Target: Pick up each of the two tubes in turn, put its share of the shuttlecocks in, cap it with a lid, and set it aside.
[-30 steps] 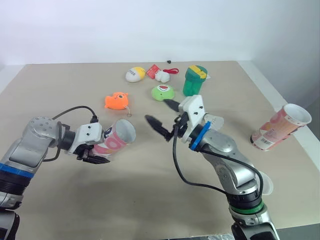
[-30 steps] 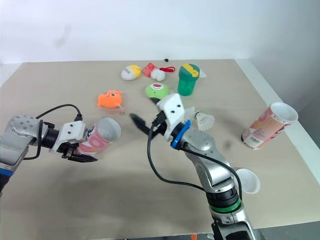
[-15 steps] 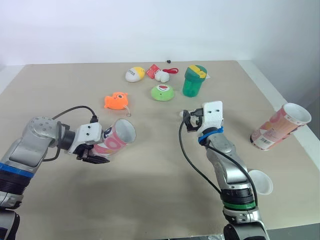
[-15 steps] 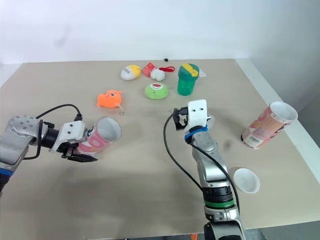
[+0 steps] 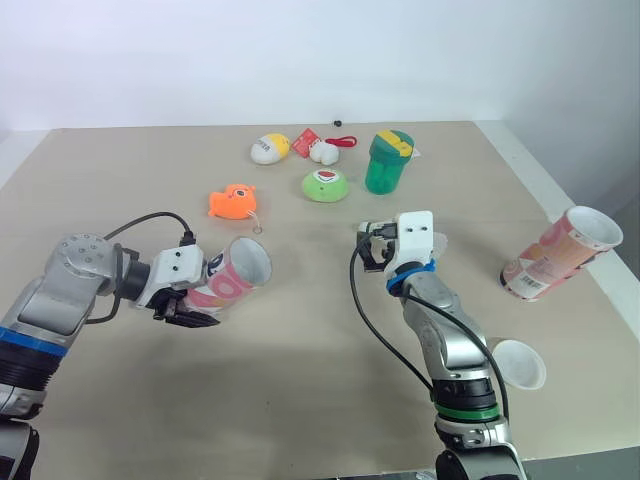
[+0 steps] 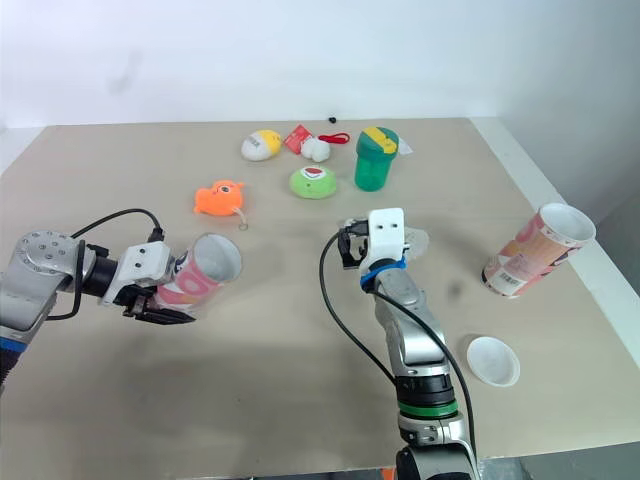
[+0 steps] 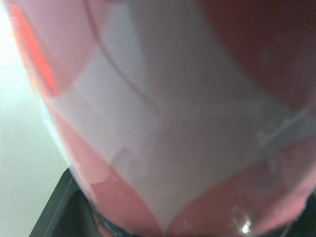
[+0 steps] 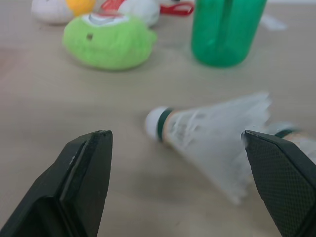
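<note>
Left gripper (image 5: 190, 312) is pinched on 1 pink tube (image 5: 238, 272), held tilted with its open mouth turned toward the green cup (image 5: 388, 162). The tube is well to the cup's left and nearer the robot.

Right gripper (image 8: 176, 134) has its 2 fingers spread wide and grips nothing. 1 shuttlecock (image 8: 212, 133) lies on its side on the table (image 5: 300, 400) between them, near the cup on the robot's side of it.

The 2nd tube (image 5: 560, 255) stands upright, well right of the cup. A white lid (image 5: 518, 363) lies right of the cup, much nearer the robot.

A green plush toy (image 5: 326, 185) sits just left of the cup, and an orange toy (image 5: 233, 202) further left. A yellow-white toy (image 5: 270, 149) lies left of the cup.

In the head views the right wrist block covers most of the shuttlecock; the right wrist view shows its cork and feathers plainly. The left wrist view shows the tube's pink-and-white wall close up.
</note>
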